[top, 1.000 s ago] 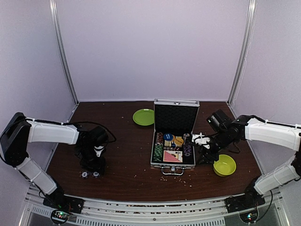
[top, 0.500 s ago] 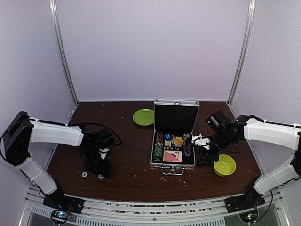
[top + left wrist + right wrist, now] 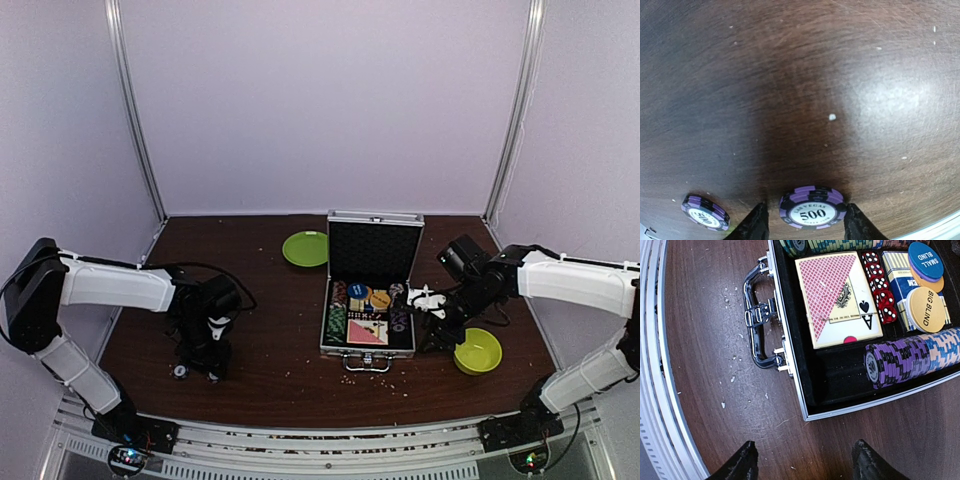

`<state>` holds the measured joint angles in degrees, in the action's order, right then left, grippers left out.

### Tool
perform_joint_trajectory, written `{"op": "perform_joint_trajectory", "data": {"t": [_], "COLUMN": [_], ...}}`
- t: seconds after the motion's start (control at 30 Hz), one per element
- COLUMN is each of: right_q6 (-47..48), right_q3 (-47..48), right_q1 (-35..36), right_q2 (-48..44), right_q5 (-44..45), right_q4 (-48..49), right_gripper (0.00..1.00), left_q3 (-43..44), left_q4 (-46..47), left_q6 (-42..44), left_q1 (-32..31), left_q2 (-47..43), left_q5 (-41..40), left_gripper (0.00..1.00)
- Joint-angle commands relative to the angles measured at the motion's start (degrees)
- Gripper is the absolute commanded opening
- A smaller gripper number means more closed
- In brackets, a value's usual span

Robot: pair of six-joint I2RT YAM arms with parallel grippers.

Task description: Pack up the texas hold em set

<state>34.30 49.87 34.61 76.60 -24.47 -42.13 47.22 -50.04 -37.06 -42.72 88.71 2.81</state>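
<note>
The silver case [image 3: 368, 345] lies open mid-table with its lid up. In the right wrist view it holds a red-backed card deck [image 3: 840, 297], red dice [image 3: 879, 287], blue and orange button discs [image 3: 926, 310] and a row of purple chips [image 3: 905, 360]. My right gripper [image 3: 802, 465] is open over bare wood beside the case's near right corner. A purple 500 chip lies on the table between my left gripper's [image 3: 807, 225] open fingers, with a gap on the left side only. Another purple chip [image 3: 705, 212] lies just to its left.
A flat green plate [image 3: 305, 248] sits at the back, left of the case lid. The yellow-green bowl [image 3: 477, 351] stands right of the case, close to my right gripper [image 3: 432, 335]. The case handle [image 3: 757, 325] points toward the table's near edge. Crumbs dot the wood.
My left gripper has shifted a little to the right over the right-hand purple chip. The right arm has hardly moved.
</note>
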Motion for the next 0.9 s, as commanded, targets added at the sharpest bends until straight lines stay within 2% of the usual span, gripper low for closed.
{"op": "perform_joint_trajectory", "data": {"t": [0.0, 0.23, 0.5, 0.7, 0.87], "right_q6": [0.2, 0.3, 0.2, -0.9, -3.2], "right_q3": [0.8, 0.7, 0.8, 1.0, 1.3], "right_q1": [-0.2, -0.2, -0.2, -1.6, -7.7], "right_q2": [0.2, 0.2, 0.0, -1.8, -4.3], "right_q5": [-0.7, -0.7, -0.7, -0.3, -2.1], "right_q4": [-0.7, -0.7, -0.7, -0.2, 0.7], "right_gripper": [0.65, 0.65, 0.65, 0.65, 0.65], "left_q3": [0.5, 0.8, 2.9, 16.1, 31.0], "left_q4": [-0.2, 0.8, 0.1, -4.9, -2.0], "left_q6": [0.6, 0.5, -0.2, 0.3, 3.5], "left_q1": [-0.1, -1.6, -3.6, -10.0, -16.0], "left_q2": [0.7, 2.8, 2.7, 2.9, 8.1], "left_q5": [0.6, 1.1, 1.7, 0.0, -3.1], "left_gripper": [0.53, 0.51, 0.39, 0.37, 0.36]}}
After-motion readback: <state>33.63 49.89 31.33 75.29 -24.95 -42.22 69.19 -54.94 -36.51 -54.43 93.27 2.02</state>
